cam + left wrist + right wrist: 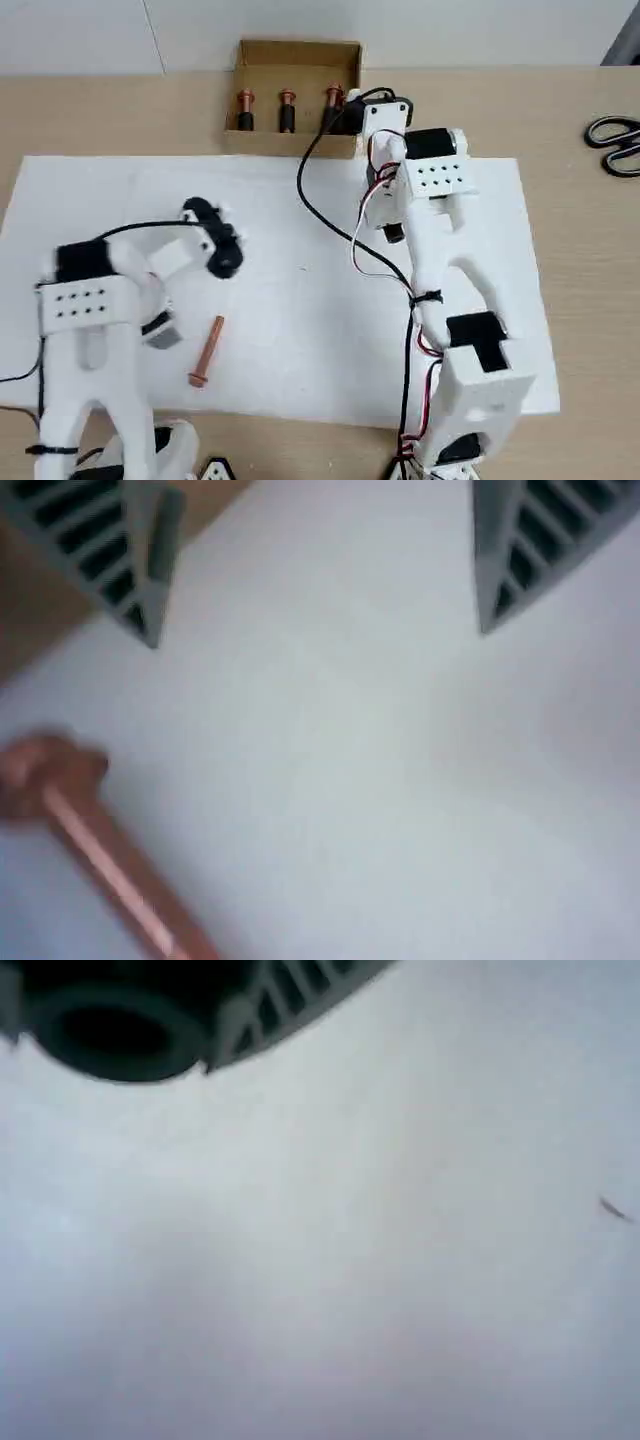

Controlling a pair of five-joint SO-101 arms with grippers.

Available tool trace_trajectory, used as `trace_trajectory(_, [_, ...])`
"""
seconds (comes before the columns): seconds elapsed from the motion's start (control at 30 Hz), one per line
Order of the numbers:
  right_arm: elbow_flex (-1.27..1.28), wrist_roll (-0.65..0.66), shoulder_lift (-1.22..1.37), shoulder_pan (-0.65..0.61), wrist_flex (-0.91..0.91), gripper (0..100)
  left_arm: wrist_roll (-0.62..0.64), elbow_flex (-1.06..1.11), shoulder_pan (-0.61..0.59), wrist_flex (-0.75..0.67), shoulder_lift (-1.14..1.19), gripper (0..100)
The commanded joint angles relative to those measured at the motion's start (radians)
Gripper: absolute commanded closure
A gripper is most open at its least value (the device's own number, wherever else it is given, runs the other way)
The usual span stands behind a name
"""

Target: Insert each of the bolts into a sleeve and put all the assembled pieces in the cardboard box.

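**— Where's the loose bolt?**
— The bolt point(207, 352) lies flat on the white sheet point(300, 300), just beside my left hand point(318, 635), whose jaws stand apart with nothing in them. My right hand point(390, 222) grips a sleeve point(110, 1032).

**— Best approach?**
— I'd straddle the shank squarely and close near the head, leaving the tip free for the sleeve.
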Motion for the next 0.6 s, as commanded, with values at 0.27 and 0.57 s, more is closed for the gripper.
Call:
trace_trajectory(0.27, [-0.054,-0.009,-0.131,-0.002,0.010,99.5,0.423,0.200,0.221,-0.203,-0.018,81])
trace_trajectory(0.57, [-0.054,-0.011,-0.133,-0.004,0.010,99.5,0.448,0.323,0.229,-0.256,-0.018,81])
